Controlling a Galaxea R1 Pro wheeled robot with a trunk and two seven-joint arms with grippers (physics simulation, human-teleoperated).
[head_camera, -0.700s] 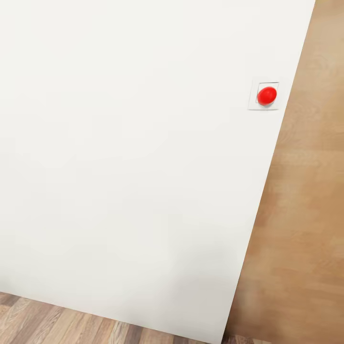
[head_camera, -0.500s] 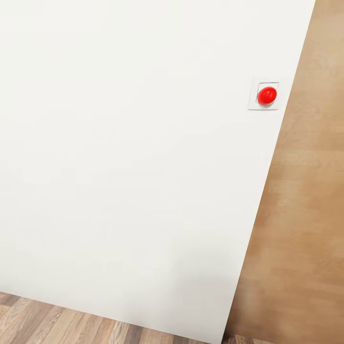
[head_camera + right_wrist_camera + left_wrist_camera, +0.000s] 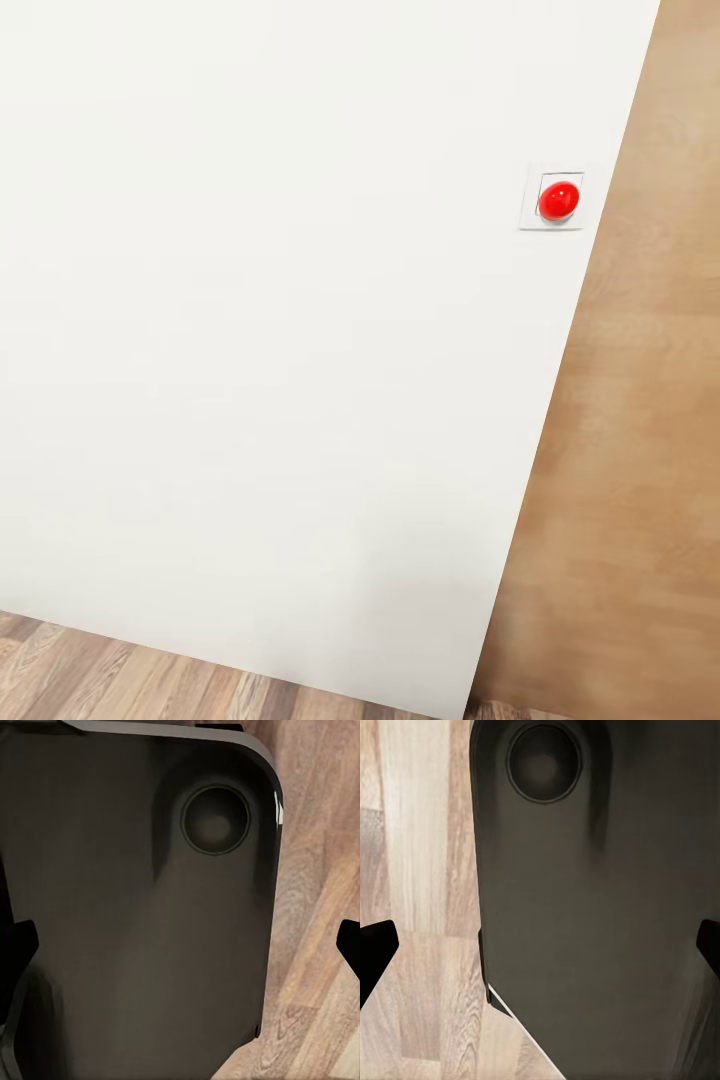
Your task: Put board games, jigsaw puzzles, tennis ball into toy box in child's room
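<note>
The toys, the toy box, the table and the bed are out of view. In the left wrist view my left gripper (image 3: 540, 949) is open, its dark fingertips (image 3: 375, 952) far apart at the picture's edges with nothing between them. It hangs over my own dark grey base (image 3: 592, 915) and wood plank floor (image 3: 420, 870). My right gripper (image 3: 180, 945) is open too, with black fingertips (image 3: 16, 945) spread wide and nothing held, above the same dark base (image 3: 135, 907).
A plain white wall (image 3: 270, 330) stands close ahead in the head view. It carries a red round button (image 3: 558, 199) on a white plate. A brown wooden door panel (image 3: 630, 450) adjoins it on the right. Plank floor (image 3: 120, 680) runs along below.
</note>
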